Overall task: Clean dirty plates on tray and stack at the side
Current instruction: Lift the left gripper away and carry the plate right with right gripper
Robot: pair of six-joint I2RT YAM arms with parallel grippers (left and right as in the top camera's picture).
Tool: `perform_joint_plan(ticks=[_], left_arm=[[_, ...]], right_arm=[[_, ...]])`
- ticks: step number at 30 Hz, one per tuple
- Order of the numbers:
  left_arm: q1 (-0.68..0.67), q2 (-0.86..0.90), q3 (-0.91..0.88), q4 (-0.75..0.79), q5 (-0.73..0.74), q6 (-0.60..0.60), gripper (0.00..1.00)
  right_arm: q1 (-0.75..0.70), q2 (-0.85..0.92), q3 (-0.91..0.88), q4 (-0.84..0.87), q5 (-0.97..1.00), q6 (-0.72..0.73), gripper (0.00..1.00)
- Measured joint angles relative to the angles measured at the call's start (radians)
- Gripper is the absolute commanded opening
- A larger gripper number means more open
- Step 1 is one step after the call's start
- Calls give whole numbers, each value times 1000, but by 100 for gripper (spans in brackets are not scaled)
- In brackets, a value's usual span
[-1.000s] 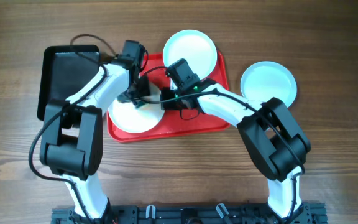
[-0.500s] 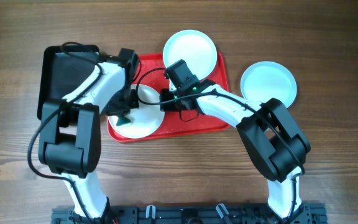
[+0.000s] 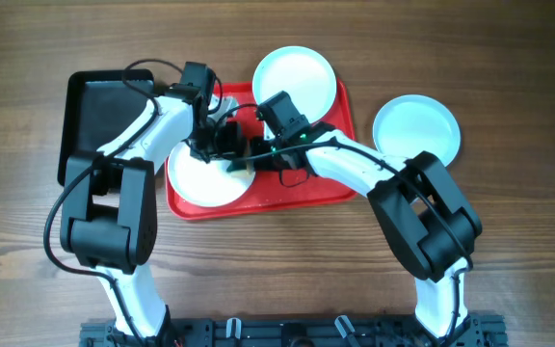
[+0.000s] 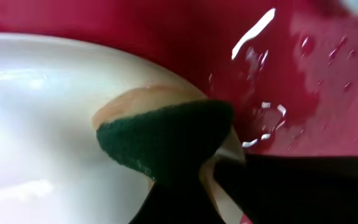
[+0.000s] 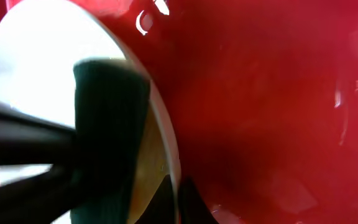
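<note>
With one plate (image 3: 415,127) lying aside on the table (image 3: 518,260) and a back plate (image 3: 294,75) waiting, the front plate (image 3: 193,181) on the red tray (image 3: 343,120) is being pinched at its rim by the right gripper (image 3: 257,160) and wiped with a green sponge (image 4: 166,140) clamped in the left gripper (image 3: 229,152)

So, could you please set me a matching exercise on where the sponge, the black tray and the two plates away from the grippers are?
1 sponge
2 black tray
3 far plate
4 lone plate

A on the table, right of the red tray
B at the red tray's far end
C on the near plate, at its rim
D on the table, left of the red tray

Pairs: 1-C, 2-D, 3-B, 4-A.
</note>
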Motion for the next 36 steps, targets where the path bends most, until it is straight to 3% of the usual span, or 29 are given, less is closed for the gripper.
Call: perform_joint_plan(ticks=[7,11,18,23,28,36], left_arm=[[-11,2,2,113,-175,-127,4],[-19,3,47,41,-341,-206,4],[30,19,239,-130,-493,-249,4],[80,18,410,-268,-526,-258,4],[109,13,442,-347,-482,-260,4],[111,13,442,-375,-428,-260,4]], right_arm=[[-11,0,0,7,18,4,4],[-11,0,0,7,18,4,4],[-10,0,0,2,13,3,4],[-10,0,2,-15,9,3,4],[-10,-8,29,-100,35,-28,4],[27,-177,33,-241,352,-140,4]])
